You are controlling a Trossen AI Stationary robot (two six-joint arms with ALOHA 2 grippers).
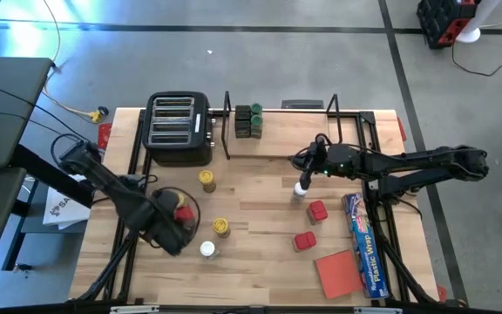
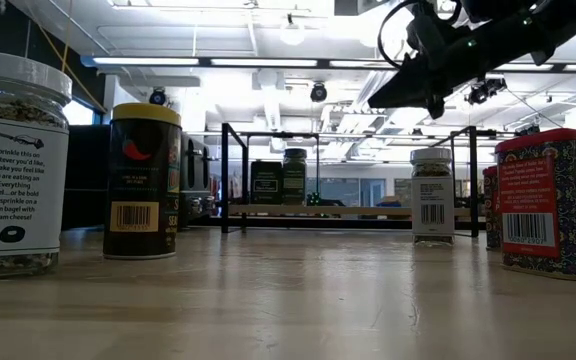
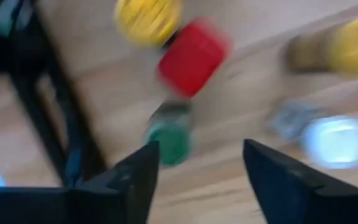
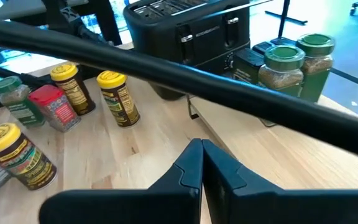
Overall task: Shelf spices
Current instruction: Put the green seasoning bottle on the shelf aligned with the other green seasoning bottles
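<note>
Four green-lidded and dark spices [image 1: 249, 121] are sitting on the shelf [image 1: 356, 119] beside the toaster [image 1: 179, 128]; the rest are standing scattered on the counter [image 1: 260, 196]. The left wrist view alone is showing the left pincer [image 3: 197, 165] gaping above a green-lidded jar [image 3: 170, 138]. The right pincer [image 4: 202, 163] is hanging pressed closed near a white-lidded jar [image 1: 301, 188].

Round dark canisters [image 4: 118, 98]: you see yellow lids.
Shelf jars [image 4: 284, 71]: green lids.
Square tins [image 1: 317, 210]: red.
Wooden surface [image 1: 260, 183]: pale planks.
</note>
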